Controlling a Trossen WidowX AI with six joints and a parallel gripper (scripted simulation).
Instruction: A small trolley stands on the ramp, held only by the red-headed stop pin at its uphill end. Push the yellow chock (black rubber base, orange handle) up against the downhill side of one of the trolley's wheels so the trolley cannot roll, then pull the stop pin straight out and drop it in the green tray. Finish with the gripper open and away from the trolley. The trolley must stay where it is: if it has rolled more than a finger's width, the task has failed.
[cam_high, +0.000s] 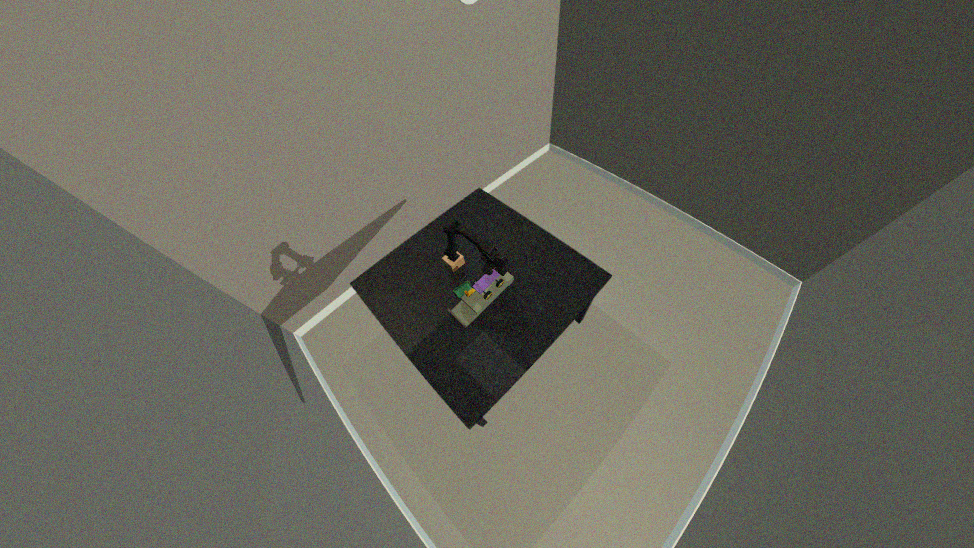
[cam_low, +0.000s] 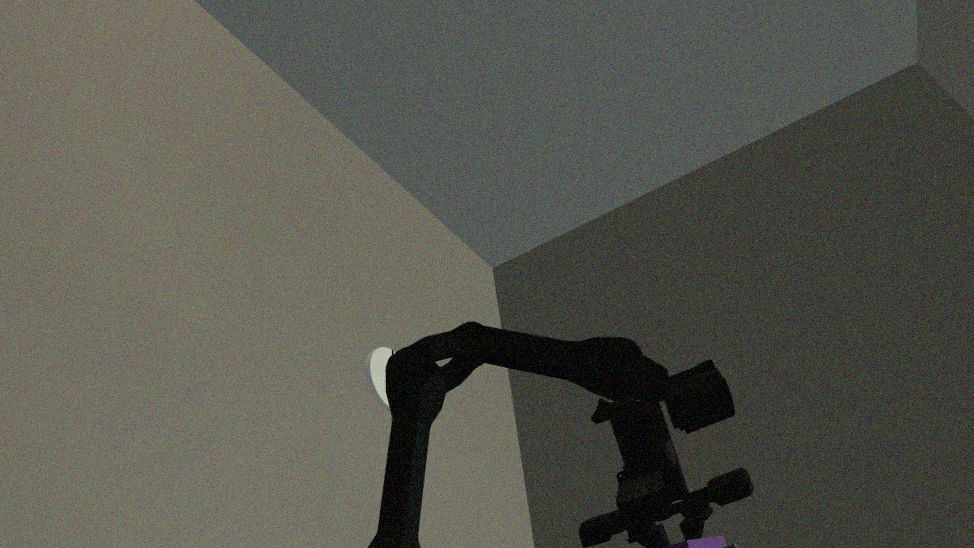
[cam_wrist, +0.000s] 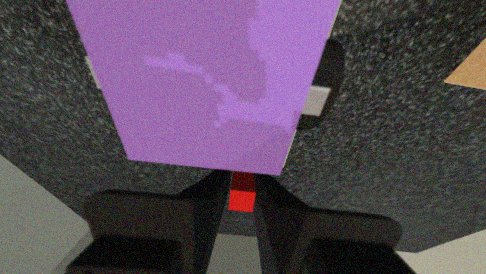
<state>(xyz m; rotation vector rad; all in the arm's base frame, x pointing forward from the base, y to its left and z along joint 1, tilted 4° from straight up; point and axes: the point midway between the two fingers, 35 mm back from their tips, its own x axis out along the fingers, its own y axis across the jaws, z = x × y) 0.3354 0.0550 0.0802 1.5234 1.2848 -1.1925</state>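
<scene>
The purple trolley (cam_high: 486, 281) (cam_low: 707, 542) (cam_wrist: 190, 110) stands on the pale ramp (cam_high: 465, 314). The stop pin's red head (cam_wrist: 242, 201) shows just beyond the trolley's uphill end. My gripper (cam_high: 498, 266) (cam_wrist: 241, 166) points down there, its fingers closed in on both sides of the red head; its lower part meets the bottom edge of the exterior view. The yellow-orange chock (cam_high: 469, 292) is by the trolley's downhill end, near the ramp's tray side; whether it touches a wheel is too small to tell. The green tray (cam_high: 461, 291) lies beside the ramp. The pin's shaft is hidden.
The arm's tan base piece (cam_high: 452, 261) (cam_wrist: 472, 70) stands on the black table (cam_high: 544, 272), back from the ramp on the tray's side. The trolley's body is right beside my fingertips. One dark wheel (cam_wrist: 330, 65) shows at its side in the wrist view.
</scene>
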